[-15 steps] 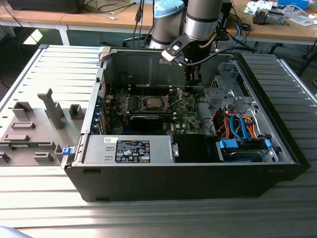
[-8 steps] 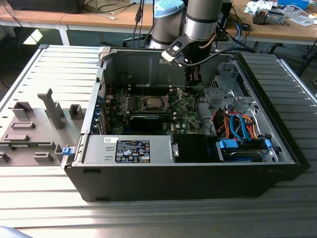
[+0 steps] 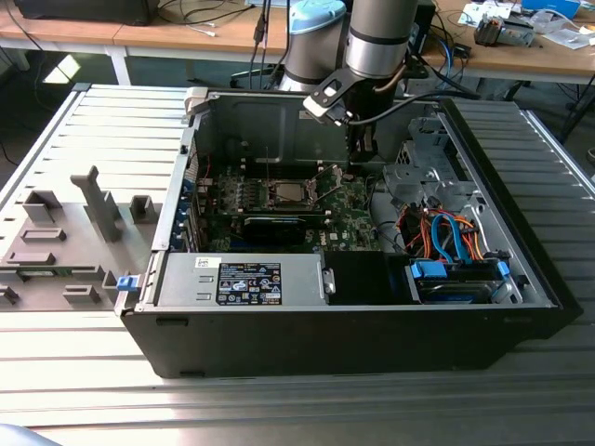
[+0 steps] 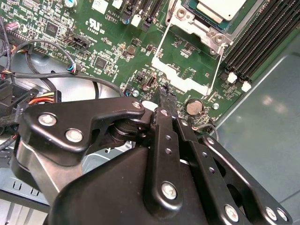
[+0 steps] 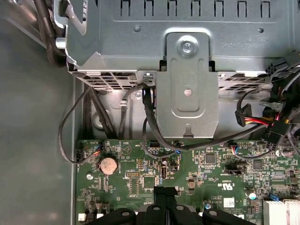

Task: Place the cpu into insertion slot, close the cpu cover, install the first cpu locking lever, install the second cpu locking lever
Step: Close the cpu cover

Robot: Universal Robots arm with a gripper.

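Nearest, in both wrist views: black two-finger gripper [image 4: 164,96] [image 5: 164,193], clenched on nothing, over green circuit board [image 4: 117,51]. Just beyond in the second wrist view: round silver coin battery [image 4: 194,107], thin wire levers [image 4: 215,63], then small square silvery-grey cpu [image 4: 220,7], flat in metal-framed insertion slot [image 4: 185,18], top facing outward. Farther in the first wrist view instead: grey sheet-metal bracket [image 5: 187,89]. In the exterior view, mid-board inside open black computer case [image 3: 325,339].

The exterior view is looking down from well back at the open computer case [image 3: 353,325], arm [image 3: 376,37] at its 12 o'clock. Both wrist views are hovering close over the motherboard [image 5: 140,174], sharing its coin battery [image 5: 108,165].
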